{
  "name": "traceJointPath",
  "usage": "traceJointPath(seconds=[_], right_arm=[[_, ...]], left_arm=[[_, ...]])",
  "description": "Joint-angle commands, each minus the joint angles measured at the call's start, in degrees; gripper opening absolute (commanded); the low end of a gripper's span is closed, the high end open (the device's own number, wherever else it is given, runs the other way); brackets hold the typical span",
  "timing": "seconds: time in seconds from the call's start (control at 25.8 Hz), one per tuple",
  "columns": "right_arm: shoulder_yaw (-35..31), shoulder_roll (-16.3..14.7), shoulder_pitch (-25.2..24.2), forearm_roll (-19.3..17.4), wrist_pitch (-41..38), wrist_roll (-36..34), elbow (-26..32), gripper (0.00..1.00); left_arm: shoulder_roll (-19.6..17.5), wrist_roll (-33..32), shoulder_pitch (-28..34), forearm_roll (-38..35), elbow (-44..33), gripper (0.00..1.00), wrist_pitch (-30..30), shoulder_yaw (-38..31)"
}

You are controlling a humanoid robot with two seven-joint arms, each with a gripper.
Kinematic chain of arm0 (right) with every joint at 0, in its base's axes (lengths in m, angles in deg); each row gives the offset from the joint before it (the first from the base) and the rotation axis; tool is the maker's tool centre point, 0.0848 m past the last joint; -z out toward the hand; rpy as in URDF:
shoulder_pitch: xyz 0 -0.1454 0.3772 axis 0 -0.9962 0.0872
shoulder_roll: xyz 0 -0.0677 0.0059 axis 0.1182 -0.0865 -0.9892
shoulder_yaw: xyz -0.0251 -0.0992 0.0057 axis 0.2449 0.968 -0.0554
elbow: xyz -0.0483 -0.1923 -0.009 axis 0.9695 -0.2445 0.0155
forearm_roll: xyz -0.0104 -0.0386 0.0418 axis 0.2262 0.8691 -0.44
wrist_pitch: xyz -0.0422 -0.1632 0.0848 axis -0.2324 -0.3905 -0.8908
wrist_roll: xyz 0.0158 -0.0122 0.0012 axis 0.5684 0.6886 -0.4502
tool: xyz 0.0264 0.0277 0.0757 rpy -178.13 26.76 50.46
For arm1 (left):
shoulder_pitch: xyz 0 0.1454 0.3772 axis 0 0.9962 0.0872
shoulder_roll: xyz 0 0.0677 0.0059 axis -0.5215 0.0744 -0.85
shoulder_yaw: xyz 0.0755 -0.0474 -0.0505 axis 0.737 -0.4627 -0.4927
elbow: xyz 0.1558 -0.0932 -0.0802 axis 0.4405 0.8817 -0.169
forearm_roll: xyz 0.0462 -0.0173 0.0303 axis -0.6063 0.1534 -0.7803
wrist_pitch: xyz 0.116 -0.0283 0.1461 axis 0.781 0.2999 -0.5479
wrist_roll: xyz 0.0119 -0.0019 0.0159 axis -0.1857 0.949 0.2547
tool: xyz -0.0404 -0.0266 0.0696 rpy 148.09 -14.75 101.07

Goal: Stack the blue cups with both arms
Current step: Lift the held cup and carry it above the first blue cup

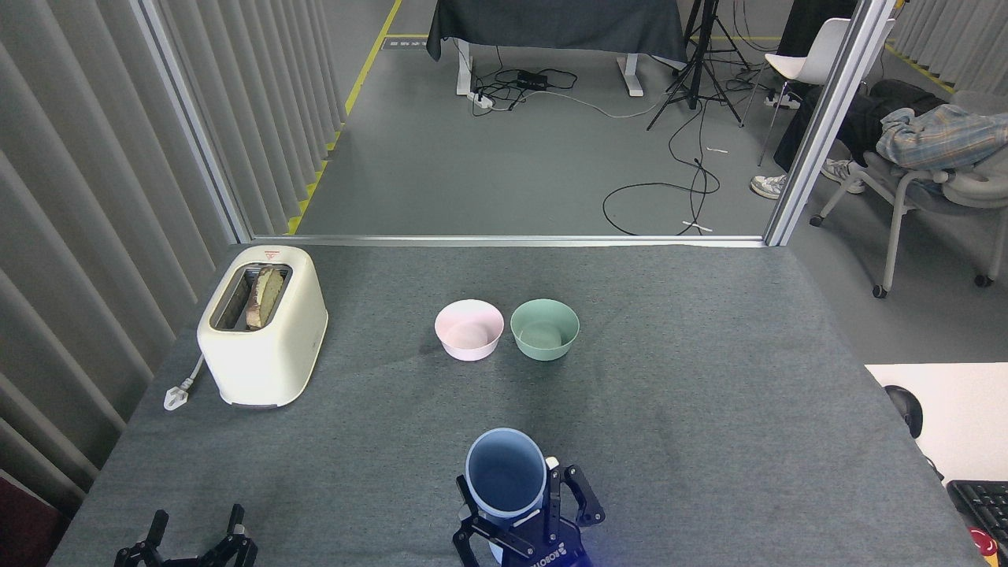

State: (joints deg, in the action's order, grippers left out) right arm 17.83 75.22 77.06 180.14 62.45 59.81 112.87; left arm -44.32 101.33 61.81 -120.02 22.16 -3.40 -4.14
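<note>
Held cup: one blue cup (505,472) sits upright, mouth up, in the right gripper (526,526) near the middle of the table's front edge; it looks lifted, though how high above the cloth I cannot tell
Right gripper: its thin black fingers are clenched round the cup's lower wall, white lettering showing on the body below
Why held so: gripping low and keeping the cup upright leaves the rim free and the tapered base pointing down, which suits lowering it into another cup
Second cup: partly visible, a bit of its pale blue wall showing below the held cup; the held cup and gripper hide the rest
Left gripper: the left gripper (193,535) is at the front left corner of the table, fingers spread, grasping nothing, well apart from the cup
Table: grey cloth-covered table (709,331)
Bowls: pink bowl (469,330) and green bowl (544,329) side by side mid-table, nearly touching; both look empty
Toaster: cream toaster (264,324) by the left edge, a slice of bread in its slot, its plug lying loose on the cloth
Cup contents: the held cup looks empty
Step judged: carrying the cup to the nesting spot
</note>
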Motion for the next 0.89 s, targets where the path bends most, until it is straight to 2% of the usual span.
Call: traceJointPath(seconds=[0.0,0.12,0.31,0.5,0.85], right_arm=[[0.04,0.85,-2.64,2.24,-0.04,0.61,0.06,0.40],[-0.49,0.59,-3.43,2.24,0.48,2.55,0.06,0.40],[-5.15,0.94,-3.52,1.71,1.01,3.86,-0.47,0.41],[-6.02,1.02,-1.41,1.62,1.01,4.30,-2.14,0.40],[-5.76,2.43,-1.15,1.71,1.01,4.22,-3.72,0.40]], left_arm=[[0.00,-0.02,0.00,0.00,-0.03,1.00,0.04,-0.03],[0.00,-0.02,0.09,0.00,-0.03,1.00,-0.05,-0.03],[0.00,-0.02,0.09,0.00,-0.03,1.00,-0.14,0.06],[-0.17,-0.02,0.00,0.00,0.06,1.00,-0.23,-0.03],[-0.44,-0.02,0.00,0.00,0.50,1.00,-0.31,-0.03]])
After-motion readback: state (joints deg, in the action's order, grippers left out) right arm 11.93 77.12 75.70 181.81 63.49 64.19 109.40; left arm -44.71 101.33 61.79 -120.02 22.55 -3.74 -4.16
